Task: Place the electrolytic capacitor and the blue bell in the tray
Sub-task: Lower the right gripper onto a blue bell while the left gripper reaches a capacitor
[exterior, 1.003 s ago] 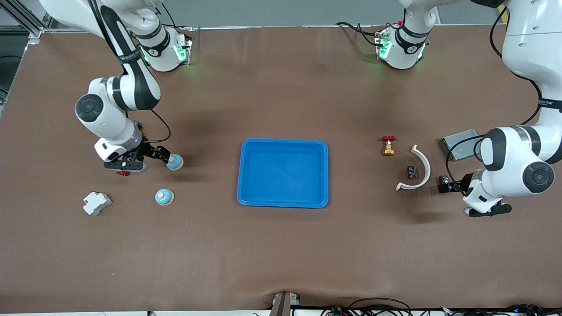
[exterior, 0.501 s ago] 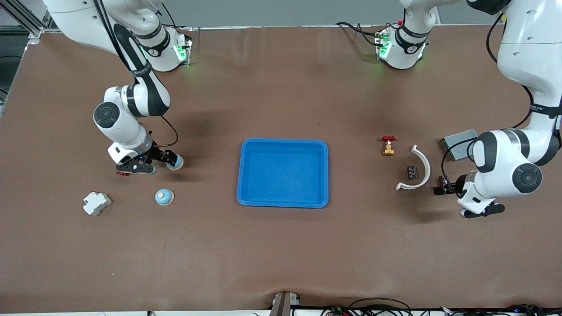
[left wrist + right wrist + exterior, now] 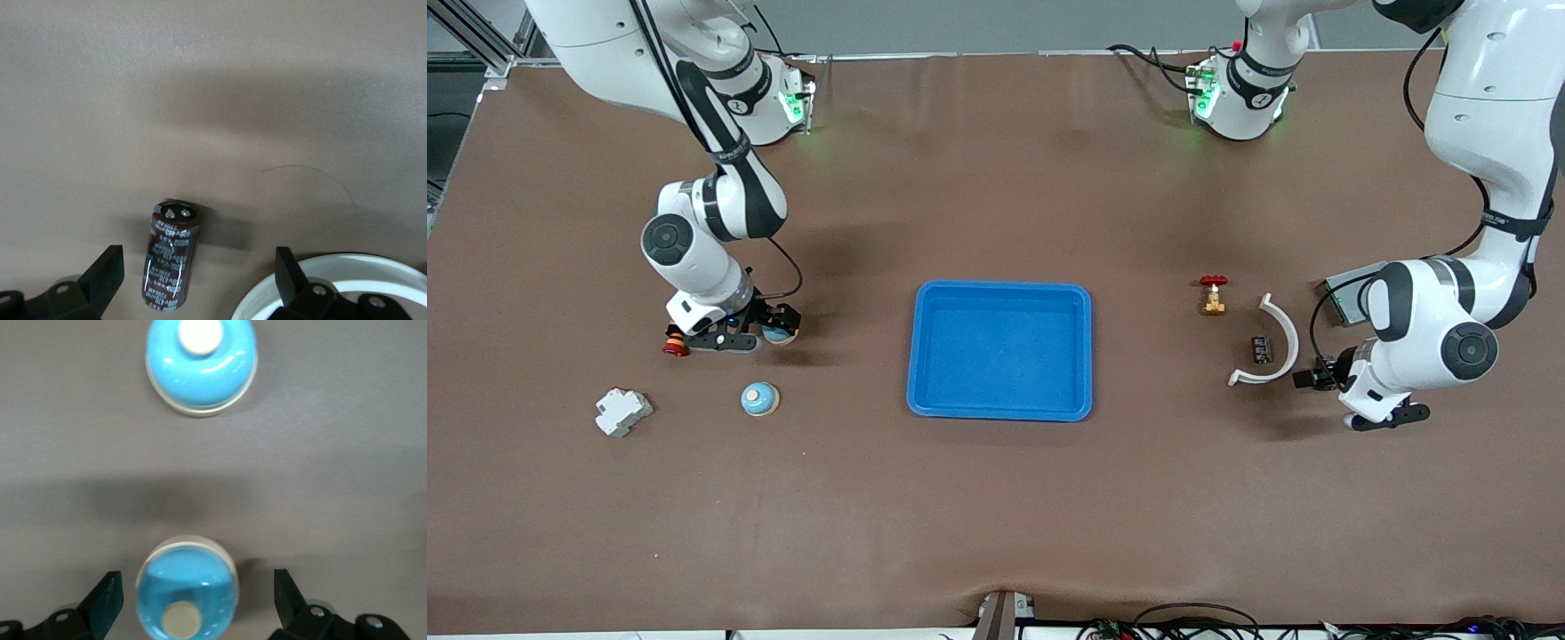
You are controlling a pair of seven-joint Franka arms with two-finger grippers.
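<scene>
Front view shows the bright-blue tray (image 3: 1000,349) at the middle of the brown table (image 3: 996,516), its long axis running from side to side, with nothing in it. Toward the left arm's end lies the electrolytic capacitor (image 3: 1261,348), a small dark cylinder on its side, tucked just inside the curve of a white arc-shaped piece (image 3: 1279,342). Its long axis runs roughly from the front camera toward the bases. In the left wrist view the capacitor (image 3: 170,255) shows its terminal end pointing away from the gripper, with printed lettering along its sleeve. The left gripper (image 3: 1325,373) is low beside the arc piece, and its jaws stand wide with the capacitor between them and untouched.

A brass valve with a red handle (image 3: 1213,294) stands near the arc piece, farther from the front camera, and a grey metal plate (image 3: 1347,293) lies partly under the left arm.

Toward the right arm's end, the right gripper (image 3: 760,329) is down around one blue bell (image 3: 780,333), jaws wide on either side of it and not gripping. The right wrist view shows this bell (image 3: 187,595) upright, its cream button on top. A second blue bell (image 3: 759,399) sits upright nearer the front camera, well apart from the tray. A white breaker-like block (image 3: 623,412) lies near it, and a small red part (image 3: 675,347) sits just beside the right gripper.
</scene>
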